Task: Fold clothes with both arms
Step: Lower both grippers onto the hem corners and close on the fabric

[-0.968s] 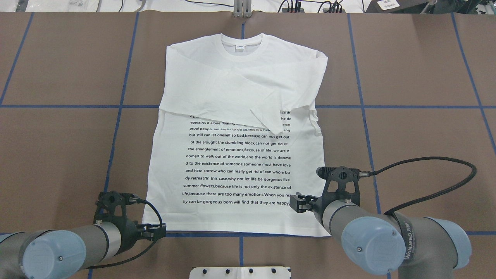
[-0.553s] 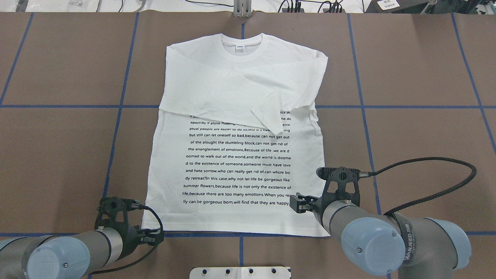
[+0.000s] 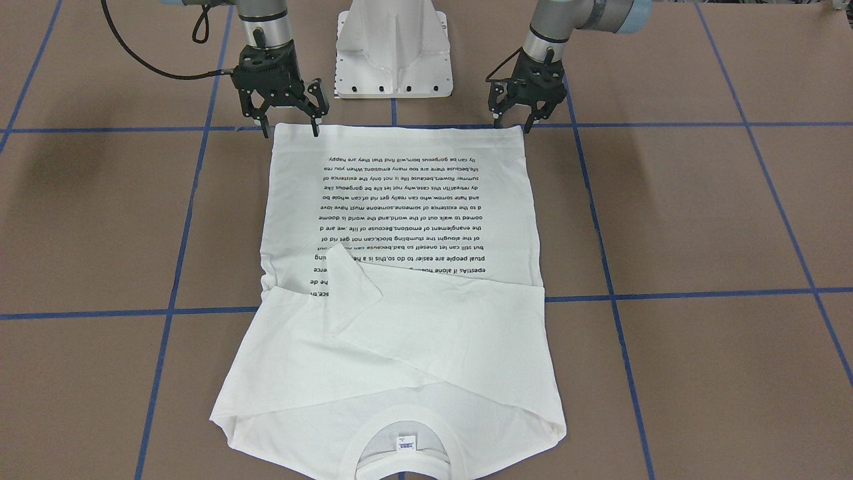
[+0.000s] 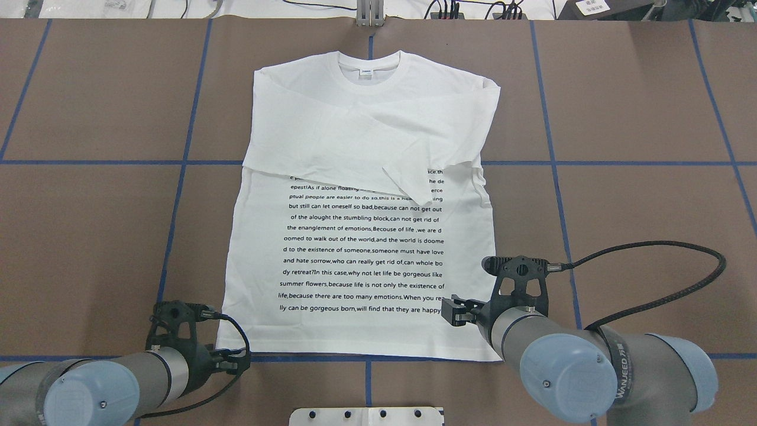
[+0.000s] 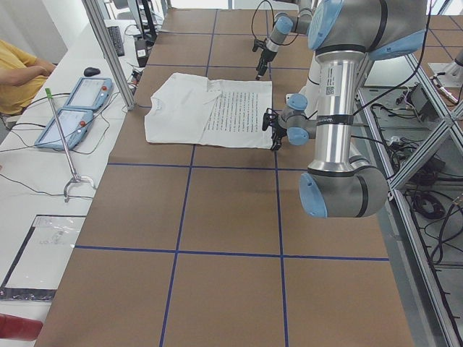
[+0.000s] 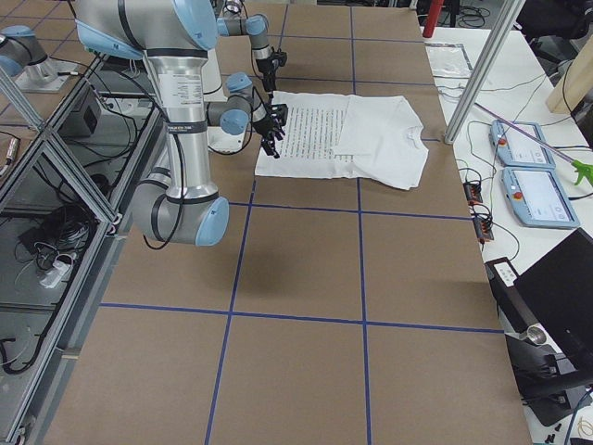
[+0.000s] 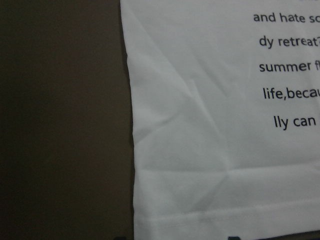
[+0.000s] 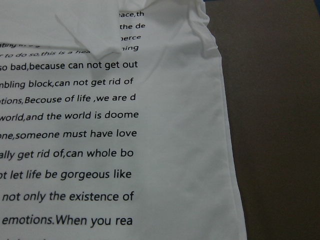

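The clothes are one white long-sleeved T-shirt (image 4: 361, 260) lying flat on the brown table, collar (image 4: 368, 65) at the far side and black text facing up. Both sleeves are folded across the chest (image 3: 426, 333). My left gripper (image 3: 512, 125) hangs open just over the hem corner on my left, also seen at the overhead's lower left (image 4: 235, 361). Over the other hem corner my right gripper (image 3: 290, 128) is open too, its fingers spread. Nothing is held. The left wrist view shows the hem corner (image 7: 210, 150), the right wrist view the shirt's side edge (image 8: 175, 150).
The white pedestal base (image 3: 394, 50) stands between the arms at the near table edge. Blue tape lines (image 4: 177, 195) cross the brown table. Beyond the far edge is a desk with two teach pendants (image 5: 72, 108) and a person's yellow sleeve (image 5: 22, 76).
My left gripper has drawn back a little toward the robot, to the hem corner. The right arm and the shirt have barely moved.
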